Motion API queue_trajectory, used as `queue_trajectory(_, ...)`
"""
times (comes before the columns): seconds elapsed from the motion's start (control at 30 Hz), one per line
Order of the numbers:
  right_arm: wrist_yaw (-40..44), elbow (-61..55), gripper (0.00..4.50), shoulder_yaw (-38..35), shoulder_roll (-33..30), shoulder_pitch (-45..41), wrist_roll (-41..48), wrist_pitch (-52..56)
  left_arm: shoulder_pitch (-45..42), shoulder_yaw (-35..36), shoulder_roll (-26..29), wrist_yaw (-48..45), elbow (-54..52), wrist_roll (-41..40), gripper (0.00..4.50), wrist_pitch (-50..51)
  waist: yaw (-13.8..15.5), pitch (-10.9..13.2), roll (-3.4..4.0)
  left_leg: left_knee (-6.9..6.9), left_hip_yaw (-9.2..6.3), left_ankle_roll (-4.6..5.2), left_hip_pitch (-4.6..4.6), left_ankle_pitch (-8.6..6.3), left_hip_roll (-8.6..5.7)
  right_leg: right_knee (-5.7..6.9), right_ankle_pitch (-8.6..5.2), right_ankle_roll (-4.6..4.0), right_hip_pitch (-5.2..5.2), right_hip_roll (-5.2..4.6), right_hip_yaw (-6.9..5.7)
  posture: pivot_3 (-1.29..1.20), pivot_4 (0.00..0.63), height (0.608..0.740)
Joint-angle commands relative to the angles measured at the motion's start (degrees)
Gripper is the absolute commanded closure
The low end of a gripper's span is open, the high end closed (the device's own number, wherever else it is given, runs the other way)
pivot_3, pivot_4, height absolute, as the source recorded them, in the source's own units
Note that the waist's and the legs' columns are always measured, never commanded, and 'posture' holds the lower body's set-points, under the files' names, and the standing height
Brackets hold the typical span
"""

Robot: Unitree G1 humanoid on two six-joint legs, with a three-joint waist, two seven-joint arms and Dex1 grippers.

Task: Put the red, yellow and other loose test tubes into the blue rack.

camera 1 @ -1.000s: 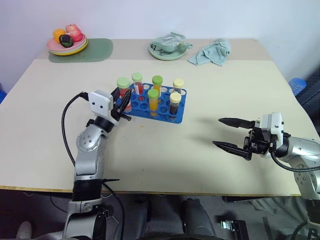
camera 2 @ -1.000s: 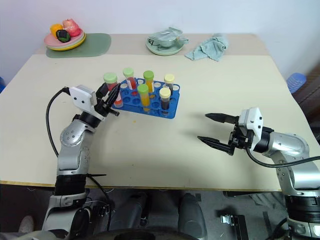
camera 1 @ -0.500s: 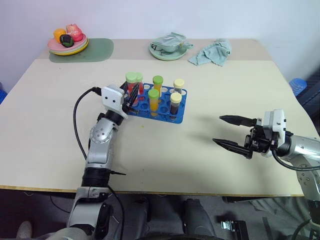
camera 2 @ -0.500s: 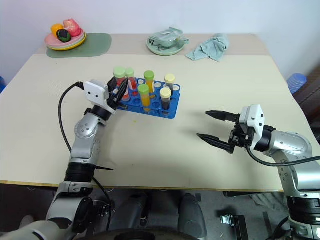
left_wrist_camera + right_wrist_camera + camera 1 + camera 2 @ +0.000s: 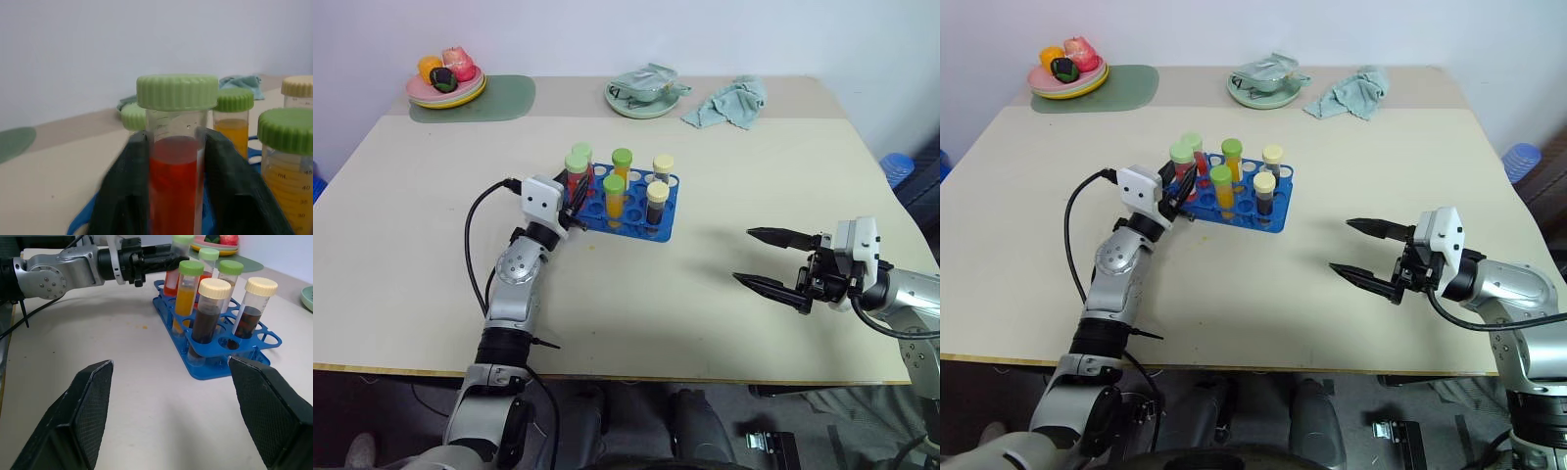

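Left pincer (image 5: 176,186): I have its two fingers either side of the red tube (image 5: 175,161), pads against the glass below the green cap. I cannot tell from the views whether it is gripping or letting go, so I treat the tube as not yet released.
Red tube: upright, at the rack's near-left corner, its lower end down among the holes. I judge it is seated or nearly so; the bottom is hidden by the fingers.
Why held this way: gripping below the cap keeps the tube vertical and leaves the cap free, so it can drop straight into a hole without knocking its neighbours.
Blue rack (image 5: 661,220): mid-table, already carrying the yellow tubes (image 5: 613,196), two dark tubes (image 5: 656,204) and another red one behind mine. The tubes stand close together, so my way out has to be back along the fingers, not sideways.
Right pincer (image 5: 773,259): spread wide and empty, hovering above the table (image 5: 705,323) well right of the rack. I keep it parked there so it stays out of the left arm's path.
Rest of the table: I see no loose tubes lying about, so this looks like the last one.
Far edge: a plate of fruit (image 5: 445,83), a pale green dish (image 5: 646,95) and a cloth (image 5: 726,103), well clear of the work.
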Motion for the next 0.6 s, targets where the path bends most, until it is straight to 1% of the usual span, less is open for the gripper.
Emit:
queue_trajectory(0.03, -0.21, -2.13, 0.67, -1.18, -0.48, -0.14, 0.93, -0.32, 0.37, 0.33, 0.12, 1.68, -3.29, -0.13, 0.76, 1.38, -0.01, 0.00, 0.00, 0.00, 0.00, 0.00, 0.00, 0.00, 0.00, 0.00, 0.00, 0.00, 0.00, 0.00, 0.00, 0.00, 0.150, 0.740)
queue_trajectory(0.07, -0.20, -2.04, 0.67, -1.11, -0.45, -0.23, 0.91, -0.34, 0.54, 0.36, 0.19, 2.72, -4.23, 0.38, 0.31, 2.19, 0.01, 0.00, 0.00, 0.00, 0.00, 0.00, 0.00, 0.00, 0.00, 0.00, 0.00, 0.00, 0.00, 0.00, 0.00, 0.00, 0.150, 0.740)
queue_trajectory(0.2, -0.28, -1.62, 0.67, -0.50, -0.16, -0.80, 0.72, -0.43, 1.85, 0.29, 0.98, 1.87, -7.65, -0.98, 0.31, 4.45, -0.02, 0.00, 0.00, 0.00, 0.00, 0.00, 0.00, 0.00, 0.00, 0.00, 0.00, 0.00, 0.00, 0.00, 0.00, 0.00, 0.150, 0.740)
queue_trajectory(0.23, -0.35, -1.46, 0.67, -0.32, -0.02, -0.96, 0.67, -0.47, 2.46, 0.64, 0.85, 1.49, -8.42, -1.99, 0.31, 4.58, -0.02, 0.00, 0.00, 0.00, 0.00, 0.00, 0.00, 0.00, 0.00, 0.00, 0.00, 0.00, 0.00, 0.00, 0.00, 0.00, 0.150, 0.740)
queue_trajectory(0.27, -0.35, -1.20, 0.67, -0.19, 0.11, -1.10, 0.61, -0.55, 3.06, 1.15, 0.18, -0.32, -9.04, -4.73, 0.31, 4.04, -0.03, 0.00, 0.01, -0.01, 0.00, 0.00, 0.00, 0.00, 0.00, 0.00, 0.00, 0.00, 0.00, 0.00, 0.00, 0.00, 0.150, 0.740)
queue_trajectory(0.33, -1.17, -0.86, 0.67, -0.18, 0.88, -1.23, 0.78, -0.44, 5.41, 1.09, 1.22, -0.04, -10.87, -3.70, 0.31, 3.85, -0.04, -0.01, 0.02, -0.01, 0.00, -0.01, 0.00, 0.00, 0.01, 0.00, 0.00, 0.00, 0.00, 0.00, 0.00, 0.00, 0.150, 0.740)
queue_trajectory(0.4, -2.96, -0.64, 0.67, -0.34, 1.97, -1.07, 0.66, -0.14, 8.62, 1.13, 2.80, -0.99, -14.44, -4.44, 0.31, 6.70, -0.17, -0.01, 0.02, -0.02, 0.00, -0.01, 0.00, 0.00, 0.01, -0.01, 0.00, 0.00, -0.01, 0.00, 0.00, 0.00, 0.150, 0.740)
queue_trajectory(0.47, -3.88, -0.77, 0.67, -0.55, 2.42, -0.11, 0.39, -0.03, 12.89, 0.61, 5.71, -4.12, -19.23, -5.06, 0.31, 7.42, -0.21, -0.03, 0.05, -0.07, 0.00, 0.00, 0.02, 0.00, 0.02, -0.01, 0.00, 0.00, -0.02, 0.00, 0.01, 0.00, 0.150, 0.740)
queue_trajectory(0.6, -5.29, -1.34, 0.67, -2.84, 2.55, 3.03, 0.76, 0.09, 21.45, 2.71, 11.40, -9.37, -29.03, -10.43, 0.31, 11.31, 0.12, -0.05, 0.09, -0.09, 0.00, 0.06, 0.02, -0.04, 0.03, -0.05, 0.00, -0.01, -0.01, 0.00, 0.03, 0.00, 0.150, 0.740)
